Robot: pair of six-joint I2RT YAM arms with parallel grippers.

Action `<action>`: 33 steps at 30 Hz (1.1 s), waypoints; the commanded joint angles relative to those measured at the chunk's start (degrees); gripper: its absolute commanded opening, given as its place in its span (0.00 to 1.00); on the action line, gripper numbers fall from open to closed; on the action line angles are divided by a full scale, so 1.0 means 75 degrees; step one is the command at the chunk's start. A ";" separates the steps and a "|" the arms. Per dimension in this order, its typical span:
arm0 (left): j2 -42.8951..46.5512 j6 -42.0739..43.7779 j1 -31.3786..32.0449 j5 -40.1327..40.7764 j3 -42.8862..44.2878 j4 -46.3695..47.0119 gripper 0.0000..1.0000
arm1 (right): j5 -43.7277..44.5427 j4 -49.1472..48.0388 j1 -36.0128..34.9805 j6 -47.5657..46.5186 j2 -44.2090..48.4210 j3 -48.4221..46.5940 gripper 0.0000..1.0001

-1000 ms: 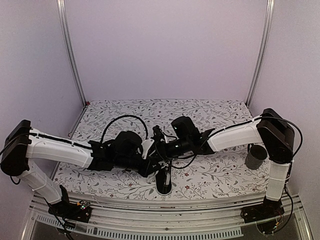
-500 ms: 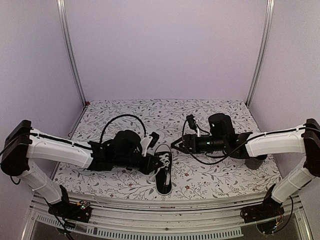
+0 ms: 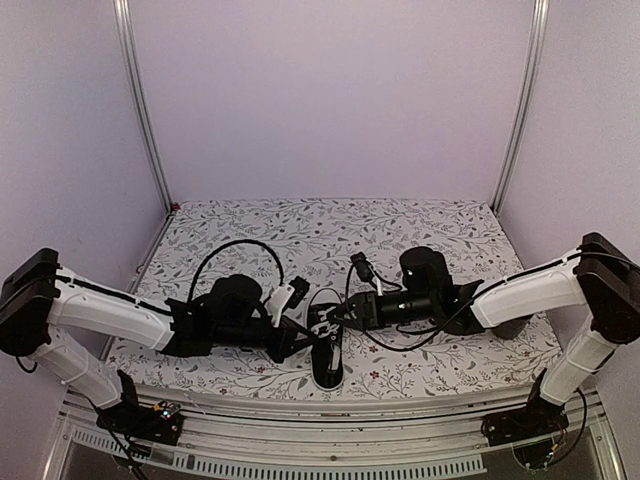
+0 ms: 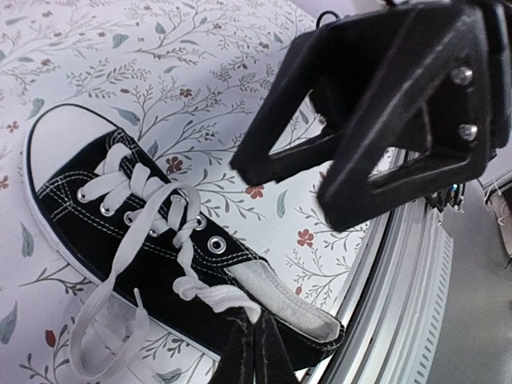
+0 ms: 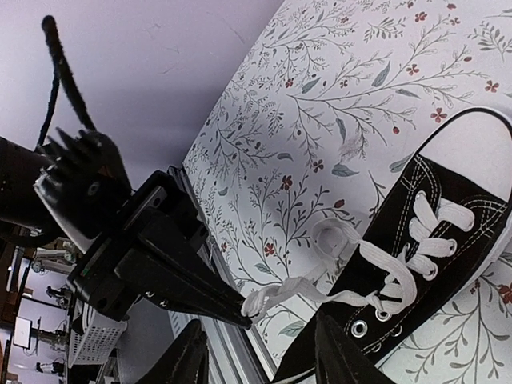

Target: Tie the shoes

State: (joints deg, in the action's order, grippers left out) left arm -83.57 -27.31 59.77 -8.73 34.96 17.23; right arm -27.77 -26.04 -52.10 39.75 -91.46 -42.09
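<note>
one lace pinched, no knot yet

the black low-top sneaker (image 4: 68, 212) lies on its sole near the front middle of the counter (image 3: 420, 230), heel toward the near rail (image 4: 408, 272), white toe cap toward the back. its white laces (image 4: 132, 188) are threaded through the eyelets, and above the top pair they look twisted round each other once. i see no finished knot and no bow. one lace end (image 4: 214, 294) runs off past the collar into the left pincer (image 4: 250, 332), which is clamped narrow on it. the other lace end (image 4: 100, 320) lies slack on the counter beside the sole.

the right pincer (image 5: 260, 320) hangs just over the shoe with its jaws about half open and nothing in them, pointed at the stretch of lace the left one holds taut.

by my reading the job is at an early stage: snugging the first crossing, forming loops and pulling a bow all remain.

both wrists crowd the same small space above the tongue, so they could hinder each other there. a cable loop (image 3: 235, 248) arches over the left arm, well apart from the laces.
</note>
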 commanded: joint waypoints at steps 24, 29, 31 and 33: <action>0.0133 0.0353 -0.0089 0.0126 -0.0261 0.0639 0.00 | -0.0740 -0.0693 -0.0536 0.0965 -0.1406 -0.0759 0.34; 0.0218 0.0331 -0.0079 0.0104 -0.0337 0.0786 0.00 | -0.0436 -0.0679 -0.0546 0.1040 -0.1392 -0.0636 0.40; 0.0211 0.0325 -0.0079 0.0151 -0.0334 0.0750 0.00 | -0.0460 -0.0686 -0.0552 0.1080 -0.1419 -0.0621 0.39; 0.0209 0.0318 -0.0077 0.0167 -0.0347 0.0750 0.00 | -0.0467 -0.0688 -0.0558 0.1121 -0.1428 -0.0613 0.35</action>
State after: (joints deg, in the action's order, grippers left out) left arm -83.20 -24.88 59.70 -8.38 32.91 20.84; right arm -31.64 -30.02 -55.59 47.37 -101.56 -47.37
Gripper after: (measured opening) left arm 0.006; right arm 0.384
